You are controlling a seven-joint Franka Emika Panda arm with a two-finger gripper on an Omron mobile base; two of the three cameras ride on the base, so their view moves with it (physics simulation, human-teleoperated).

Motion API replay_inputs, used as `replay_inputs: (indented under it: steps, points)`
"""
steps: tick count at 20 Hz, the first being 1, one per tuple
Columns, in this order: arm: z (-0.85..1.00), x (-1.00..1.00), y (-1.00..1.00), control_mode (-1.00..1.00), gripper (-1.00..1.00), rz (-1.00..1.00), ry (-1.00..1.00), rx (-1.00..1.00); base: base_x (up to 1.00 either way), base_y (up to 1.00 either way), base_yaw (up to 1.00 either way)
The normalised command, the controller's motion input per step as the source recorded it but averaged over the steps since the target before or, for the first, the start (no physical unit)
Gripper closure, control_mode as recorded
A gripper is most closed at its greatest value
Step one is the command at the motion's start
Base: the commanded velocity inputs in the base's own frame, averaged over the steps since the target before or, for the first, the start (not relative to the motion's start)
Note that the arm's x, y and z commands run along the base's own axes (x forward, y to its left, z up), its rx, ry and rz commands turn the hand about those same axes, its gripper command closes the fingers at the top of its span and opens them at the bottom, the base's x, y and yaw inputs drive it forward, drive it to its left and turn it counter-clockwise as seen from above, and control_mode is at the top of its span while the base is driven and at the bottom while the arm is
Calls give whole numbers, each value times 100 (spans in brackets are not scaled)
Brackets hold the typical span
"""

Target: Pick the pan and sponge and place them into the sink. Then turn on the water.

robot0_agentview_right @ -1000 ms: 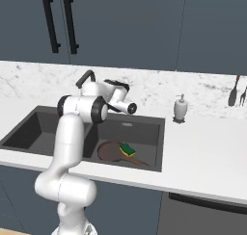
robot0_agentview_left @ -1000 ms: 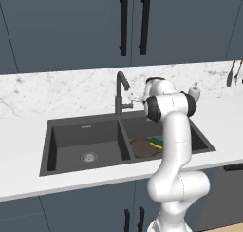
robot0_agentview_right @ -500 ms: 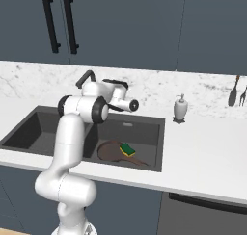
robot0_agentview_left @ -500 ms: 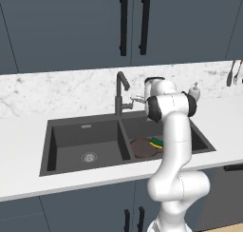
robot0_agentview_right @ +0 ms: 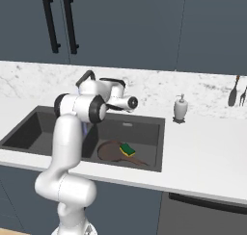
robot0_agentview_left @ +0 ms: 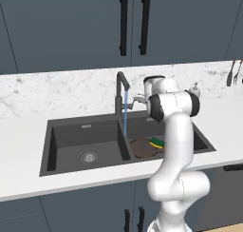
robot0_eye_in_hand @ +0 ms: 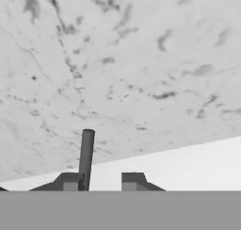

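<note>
From where I stood, the water (robot0_agentview_left: pixel 125 121) was running: a thin light-blue stream fell straight from the spout of the dark gooseneck faucet (robot0_agentview_left: pixel 119 91) into the sink (robot0_agentview_left: pixel 85 131), close to the divider between the two basins. The pan (robot0_agentview_right: pixel 112 150) lay flat on the floor of the right basin, and its thin brown handle (robot0_agentview_right: pixel 137 161) pointed toward the front right corner of that basin. The sponge (robot0_agentview_right: pixel 127 150) rested on the pan, near its right edge, with the green side up and the yellow base showing at the side. The arm reached over the sink, and the gripper (robot0_eye_in_hand: pixel 101 182) was held high behind the right basin, just beside the faucet, facing the marble wall (robot0_eye_in_hand: pixel 141 59). In the hand view, a thin dark rod (robot0_eye_in_hand: pixel 86 156), seemingly the faucet lever, stood just in front of the left fingertip, touching it or nearly so. The fingertips (robot0_eye_in_hand: pixel 132 181) stood rather close together, with a narrow gap between them and nothing in that gap, but I could not tell surely if the claw was fully closed. A white soap dispenser (robot0_agentview_right: pixel 180 107) stood on the counter (robot0_agentview_right: pixel 202 152), right of the sink.
</note>
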Motion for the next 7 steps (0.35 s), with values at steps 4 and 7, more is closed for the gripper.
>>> replay_inputs:
  steps: [4, 7]
  points:
    - [0, -67, -77, -100, 100, 0, -9, 12, 0, 0, 0]
    - [4, -60, -63, -100, 100, 0, -15, 15, 0, 0, 0]
